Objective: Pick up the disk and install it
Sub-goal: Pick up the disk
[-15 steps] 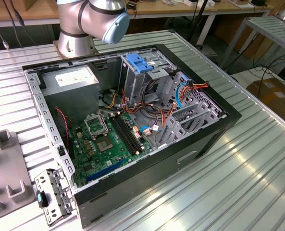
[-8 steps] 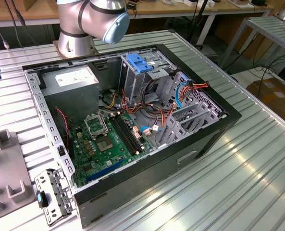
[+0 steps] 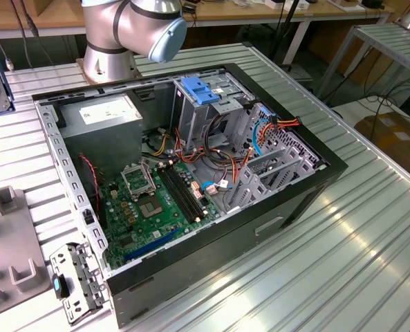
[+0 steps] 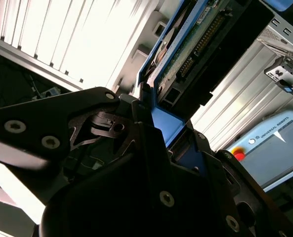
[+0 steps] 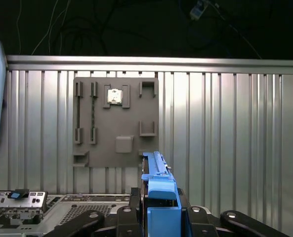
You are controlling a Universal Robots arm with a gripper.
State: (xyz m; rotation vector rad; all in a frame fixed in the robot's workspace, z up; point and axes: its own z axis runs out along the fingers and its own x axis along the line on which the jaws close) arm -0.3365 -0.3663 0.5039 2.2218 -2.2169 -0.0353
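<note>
In both wrist views my gripper (image 5: 158, 219) (image 4: 162, 136) is shut on the disk (image 5: 158, 190) (image 4: 193, 47), held on edge between the black fingers. The first wrist view shows the disk's blue side rail rising from the jaws. Its green circuit board and connector row show in the second wrist view, with the blue rail beside them. In the first wrist view the held disk hangs over the ribbed metal table (image 5: 235, 138), with a corner of the computer case (image 5: 82, 210) below it. The exterior view shows the open computer case (image 3: 308, 197) and its grey drive cage (image 3: 211, 114).
A grey fixture plate (image 5: 115, 123) (image 3: 11, 242) lies on the table. A small metal bracket with a blue clip (image 5: 18, 201) (image 3: 73, 280) sits near it. The arm's base (image 3: 111, 59) stands behind the case. A blue latch piece (image 3: 201, 90) tops the cage. A teach pendant (image 4: 277, 148) lies nearby.
</note>
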